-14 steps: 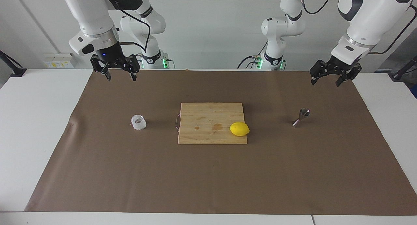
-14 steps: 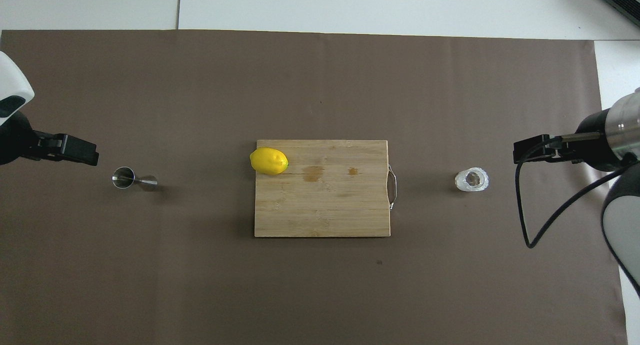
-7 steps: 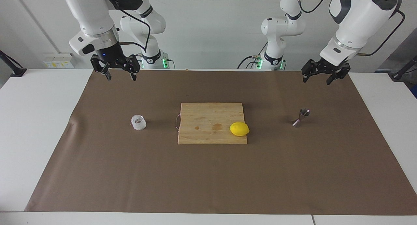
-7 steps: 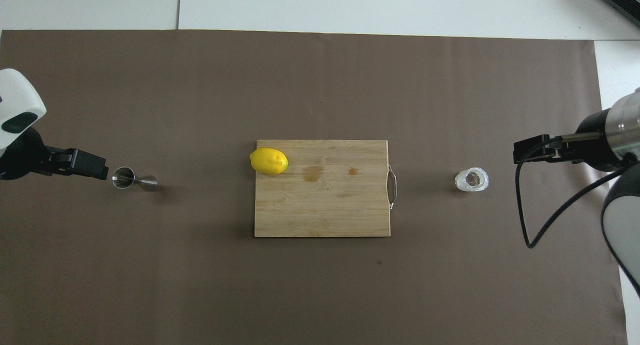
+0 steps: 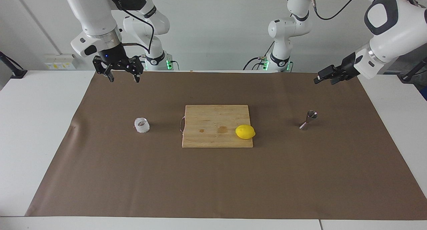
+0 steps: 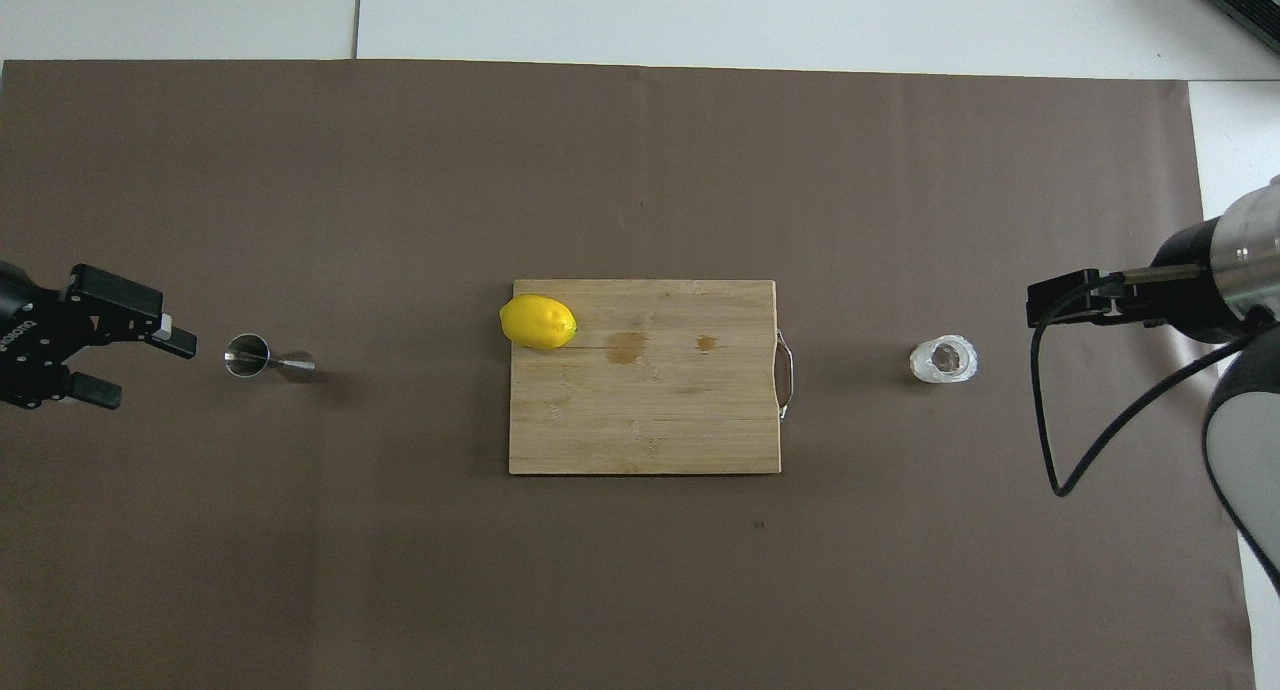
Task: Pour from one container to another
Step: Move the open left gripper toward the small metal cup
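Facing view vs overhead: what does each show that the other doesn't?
Only facing: both arms' bases and upper links, the wall, and that the left gripper and right gripper hang above the mat.
Only overhead: the left gripper's open jaws side by side, and straight down into the jigger.
Both: glass cup, cutting board, lemon, brown mat.

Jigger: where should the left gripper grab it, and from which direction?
Probably at the narrow waist of the jigger, coming in sideways from the left arm's end of the table. It stands upright on the mat, two cones meeting at that slim middle. The left gripper, open and tilted, is up in the air near it.
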